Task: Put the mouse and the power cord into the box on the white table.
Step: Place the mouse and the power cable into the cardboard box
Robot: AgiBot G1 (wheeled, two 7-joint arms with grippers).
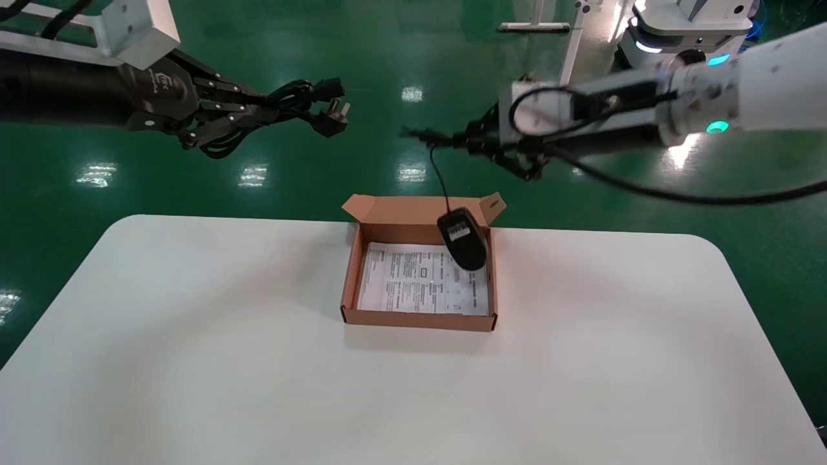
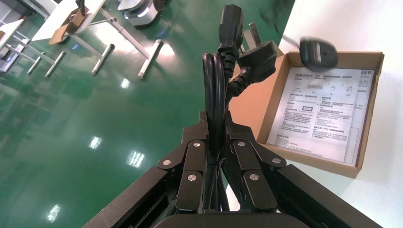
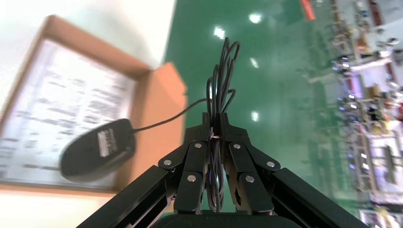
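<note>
The brown box lies open on the white table, a printed sheet inside it. My right gripper is held beyond the table's far edge, shut on the bundled thin cable of the mouse. The black mouse dangles from that cable at the box's far right corner, its label side up; whether it touches the box I cannot tell. High at the far left, my left gripper is shut on the coiled power cord. Its plug sticks out past the fingertips.
Green floor lies beyond the table's far edge. Another robot and a white stand are at the back right. My right arm's own cable loops below the arm.
</note>
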